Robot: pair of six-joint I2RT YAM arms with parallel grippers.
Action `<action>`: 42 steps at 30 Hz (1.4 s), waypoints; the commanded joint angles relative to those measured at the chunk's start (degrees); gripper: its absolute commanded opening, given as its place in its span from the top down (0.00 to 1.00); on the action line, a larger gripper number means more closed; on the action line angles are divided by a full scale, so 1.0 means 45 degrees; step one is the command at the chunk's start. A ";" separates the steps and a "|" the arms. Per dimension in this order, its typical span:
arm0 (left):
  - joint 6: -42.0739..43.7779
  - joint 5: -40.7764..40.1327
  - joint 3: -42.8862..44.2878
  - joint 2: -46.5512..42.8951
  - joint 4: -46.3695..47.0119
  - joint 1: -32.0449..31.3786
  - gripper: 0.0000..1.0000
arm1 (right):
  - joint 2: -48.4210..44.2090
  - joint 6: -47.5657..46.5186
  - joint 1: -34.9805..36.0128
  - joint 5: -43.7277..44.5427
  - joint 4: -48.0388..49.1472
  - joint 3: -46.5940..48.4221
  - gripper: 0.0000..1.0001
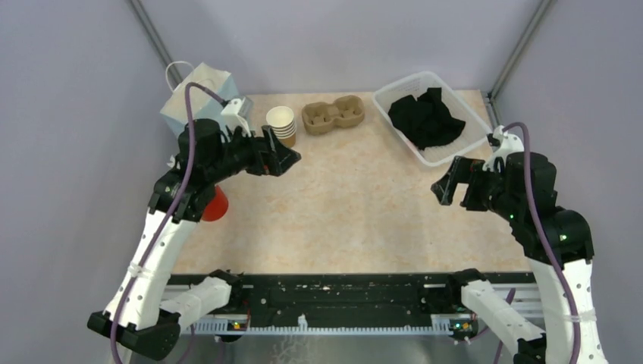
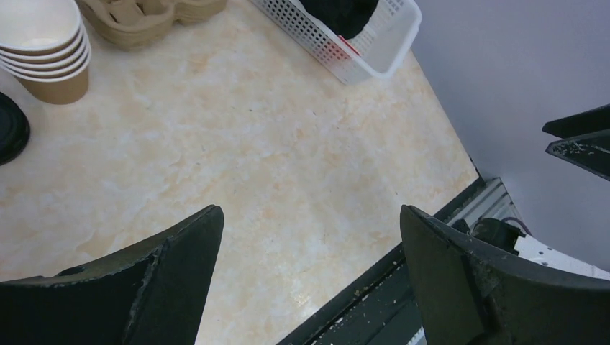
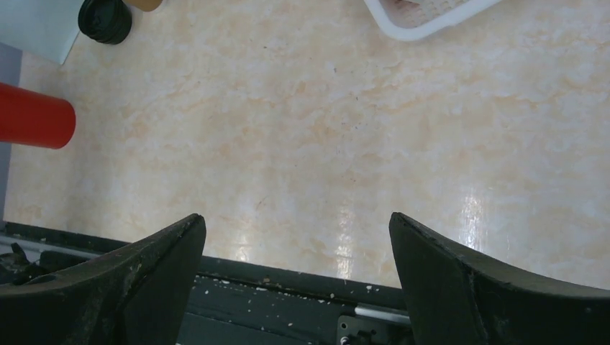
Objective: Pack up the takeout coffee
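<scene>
The left end effector (image 2: pixel 309 215) and the right end effector (image 3: pixel 295 219) both hang wide open, empty, above the table (image 1: pixel 356 197). The kraft cups (image 1: pixel 281 121) stand nested upright, mouths up, far left beside the carrier (image 1: pixel 333 114); only wrist views show the black lids (image 2: pixel 8 129) by them

Left arm (image 1: pixel 155 243) and right arm (image 1: pixel 565 227), white lower links, black joints and wrists, purple cables (image 1: pixel 187 114), scuffed black wedge jaws
</scene>
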 commanded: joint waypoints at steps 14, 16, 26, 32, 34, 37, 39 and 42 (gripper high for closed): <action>-0.0351 -0.2900 0.1794 0.2904 -0.0854 -0.0724 0.02 | -0.0410 -0.0368 -0.0129 -0.0461 0.0457 -0.0335 0.01; -0.0113 -0.3446 0.2469 0.3850 -0.1521 -0.0742 0.02 | -0.0333 -0.0381 -0.0119 -0.0609 0.0442 -0.0366 0.01; 0.1191 -0.7624 0.6287 0.9220 -0.2907 -0.0702 0.19 | 0.0049 -0.0460 -0.0119 -0.0614 0.1208 -0.1196 0.01; 0.1205 -0.8329 0.8702 1.2010 -0.2783 -0.0121 0.41 | 0.1381 -0.0191 -0.0124 -0.0596 0.2256 -0.1174 0.01; 0.1078 -0.8167 0.9214 1.2592 -0.2653 0.0086 0.41 | 0.1895 -0.0176 -0.0132 -0.0589 0.2441 -0.0950 0.01; 0.0852 -0.8139 0.9599 1.3314 -0.2481 0.0334 0.36 | 0.2360 -0.0034 -0.0125 -0.0758 0.2775 -0.0954 0.01; 0.0503 -0.7859 0.9714 1.3611 -0.2437 0.0692 0.36 | 0.2528 0.0054 -0.0130 -0.0866 0.2900 -0.1028 0.01; 0.0194 -0.7465 0.9703 1.3772 -0.2229 0.1102 0.36 | 0.2523 0.0063 -0.0119 -0.0775 0.2947 -0.1190 0.01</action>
